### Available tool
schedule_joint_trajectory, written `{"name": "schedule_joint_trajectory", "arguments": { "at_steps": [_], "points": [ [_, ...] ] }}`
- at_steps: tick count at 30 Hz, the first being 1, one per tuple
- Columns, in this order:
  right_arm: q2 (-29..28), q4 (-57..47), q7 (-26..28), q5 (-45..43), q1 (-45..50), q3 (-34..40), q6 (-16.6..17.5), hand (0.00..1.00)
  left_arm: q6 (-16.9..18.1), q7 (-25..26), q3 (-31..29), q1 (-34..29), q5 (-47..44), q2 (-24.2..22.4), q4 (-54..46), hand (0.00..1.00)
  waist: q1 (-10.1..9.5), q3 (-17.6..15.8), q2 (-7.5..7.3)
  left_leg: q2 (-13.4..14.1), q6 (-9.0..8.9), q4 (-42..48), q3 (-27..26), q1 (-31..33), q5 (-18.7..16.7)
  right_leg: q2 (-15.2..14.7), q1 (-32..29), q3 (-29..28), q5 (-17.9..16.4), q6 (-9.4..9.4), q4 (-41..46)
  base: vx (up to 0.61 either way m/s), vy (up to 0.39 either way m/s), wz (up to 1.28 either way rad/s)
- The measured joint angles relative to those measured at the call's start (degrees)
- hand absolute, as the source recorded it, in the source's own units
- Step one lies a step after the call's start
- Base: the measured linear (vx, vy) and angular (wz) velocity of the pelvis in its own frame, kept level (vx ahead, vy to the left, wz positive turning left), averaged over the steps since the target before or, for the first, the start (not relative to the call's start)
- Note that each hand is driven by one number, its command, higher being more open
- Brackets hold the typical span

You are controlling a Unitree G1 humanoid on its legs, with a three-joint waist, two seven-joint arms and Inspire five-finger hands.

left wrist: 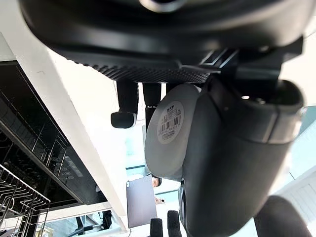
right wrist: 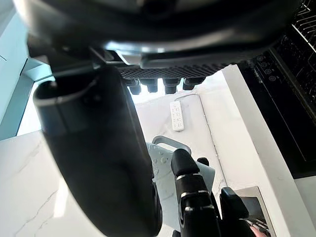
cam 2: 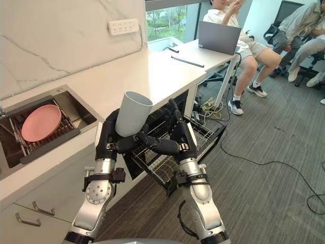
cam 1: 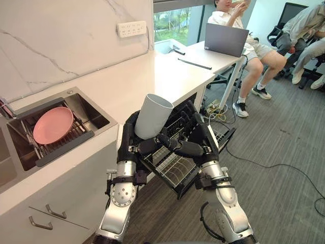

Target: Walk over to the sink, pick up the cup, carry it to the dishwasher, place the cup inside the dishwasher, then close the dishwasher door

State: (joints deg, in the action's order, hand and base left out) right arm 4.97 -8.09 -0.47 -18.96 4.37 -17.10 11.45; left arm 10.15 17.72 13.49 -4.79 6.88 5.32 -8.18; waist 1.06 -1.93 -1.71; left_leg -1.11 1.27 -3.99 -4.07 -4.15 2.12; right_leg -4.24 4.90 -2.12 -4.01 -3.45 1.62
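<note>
Left hand (cam 1: 127, 148) with cup (cam 1: 152, 116), beside rack (cam 1: 173, 172)

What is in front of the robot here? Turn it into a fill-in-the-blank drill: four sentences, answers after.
1. The left hand is curled round the base of a pale ___.
2. In the sink lies a ___ plate.
3. The dishwasher below the left hand stands ___.
4. On the desk sits an open grey ___.

Answers: cup; pink; open; laptop.
</note>
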Motion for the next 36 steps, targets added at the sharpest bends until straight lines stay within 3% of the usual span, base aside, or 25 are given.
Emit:
{"name": "schedule_joint_trajectory", "arguments": {
  "at_steps": [13, 14, 29, 30, 36],
  "points": [
    [-0.8, 0.9, -2.1, 0.0, -1.1, -2.5, 0.0, 1.0, -0.1, 2.4, 5.5, 0.0, 4.5, -0.3, 2.4, 0.0, 0.02, 1.1, 0.04, 0.0, -0.09, -0.9, 1.1, 0.0, 1.0, 0.0, -0.1, 1.0, 0.0, 0.0, 0.1, -0.02, -0.025, 0.04],
    [-0.8, 0.9, -2.3, 0.0, -1.2, -2.6, 0.0, 0.0, -0.1, 2.4, 5.8, 0.0, 4.6, -0.3, 2.4, 0.0, 0.0, 1.1, 0.04, 0.0, -0.09, -0.9, 1.1, 0.0, 1.1, 0.0, -0.1, 1.1, 0.0, 0.0, 0.1, 0.0, 0.0, 0.0],
    [-1.4, 3.1, -5.9, 0.0, -1.9, -1.7, 0.1, 0.0, 0.0, 4.6, 8.5, -0.1, 6.1, -0.8, 3.7, 0.0, -0.01, 1.3, 0.0, 0.0, -0.23, -1.0, 2.1, 0.4, 1.5, 0.1, 0.0, 2.0, 0.1, 0.12, -0.1, -0.01, -0.019, 0.02],
    [-1.4, 3.1, -5.9, 0.0, -1.9, -1.7, 0.1, 0.0, -0.1, 4.6, 8.5, -0.1, 6.2, -0.8, 3.7, 1.0, -0.02, 1.3, 0.0, 0.0, -0.23, -1.0, 2.1, 0.4, 1.5, 0.1, 0.0, 2.1, 0.1, 0.14, -0.1, -0.03, -0.03, 0.01],
    [-1.5, 3.1, -5.9, 0.0, -1.9, -1.6, 0.1, 0.0, -0.1, 4.9, 8.9, -0.1, 6.2, -0.9, 3.7, 1.0, -0.01, 1.3, -0.02, 0.0, -0.22, -1.0, 2.1, 0.4, 1.6, 0.1, -0.1, 2.1, 0.2, 0.15, -0.1, -0.01, -0.004, 0.0]
  ]
}}
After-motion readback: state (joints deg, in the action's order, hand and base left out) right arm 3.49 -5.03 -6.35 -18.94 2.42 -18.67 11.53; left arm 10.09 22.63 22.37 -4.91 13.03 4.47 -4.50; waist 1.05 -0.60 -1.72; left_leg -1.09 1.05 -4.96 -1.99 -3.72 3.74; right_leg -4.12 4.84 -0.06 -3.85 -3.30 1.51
